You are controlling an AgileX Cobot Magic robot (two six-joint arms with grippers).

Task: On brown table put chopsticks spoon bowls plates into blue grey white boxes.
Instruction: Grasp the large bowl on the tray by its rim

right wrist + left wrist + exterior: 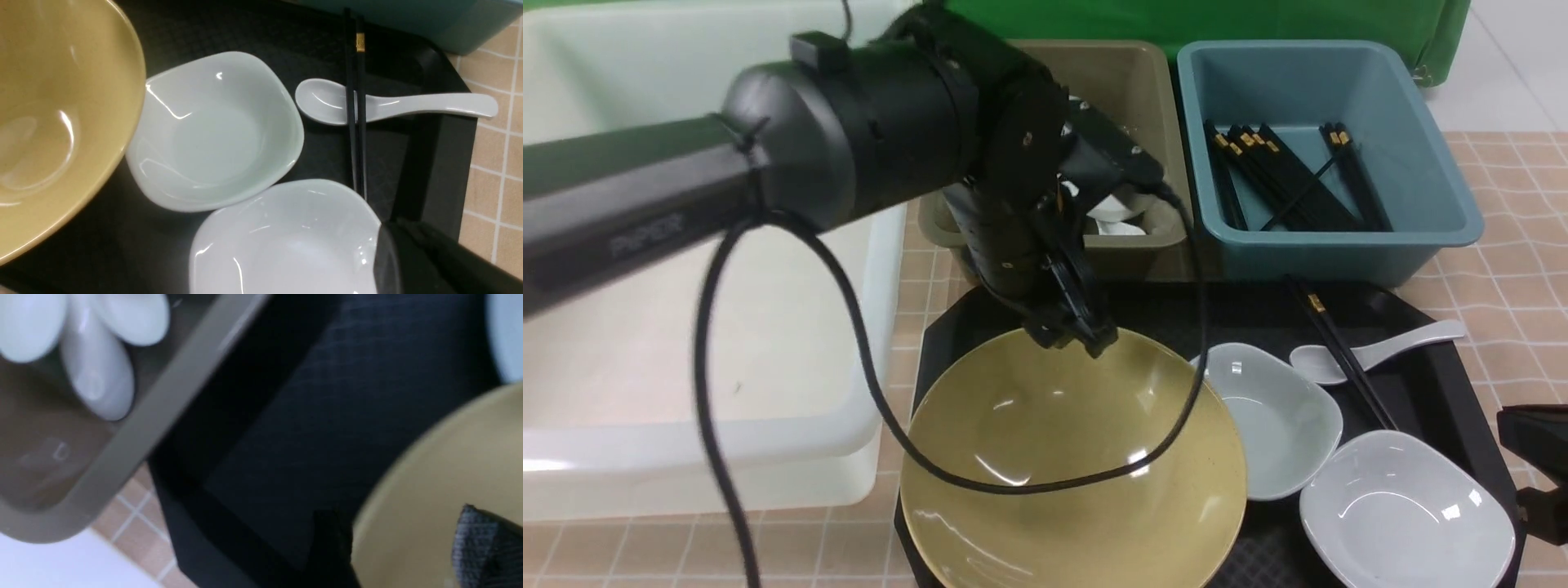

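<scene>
The mustard-yellow bowl (pixel 1078 465) stands on the black tray (pixel 1192 310). My left gripper (pixel 1070 327) is open over its far rim. In the left wrist view one finger (pixel 331 539) is outside the rim and the other inside the bowl (pixel 449 465). Two white plates (pixel 1274 416) (pixel 1405 514) lie right of the bowl. Behind them a white spoon (pixel 1372 351) lies under a pair of chopsticks (pixel 1343 355). More chopsticks (pixel 1282 180) lie in the blue box (pixel 1307 82). My right gripper (pixel 392 245) is shut and empty, beside the near plate (pixel 286 241).
The grey box (pixel 1127 73), holding white spoons (pixel 98 375), stands behind the tray, partly hidden by my left arm. A large white tub (pixel 686 343) fills the left side. The brown tiled table (pixel 1503 278) shows to the right of the tray.
</scene>
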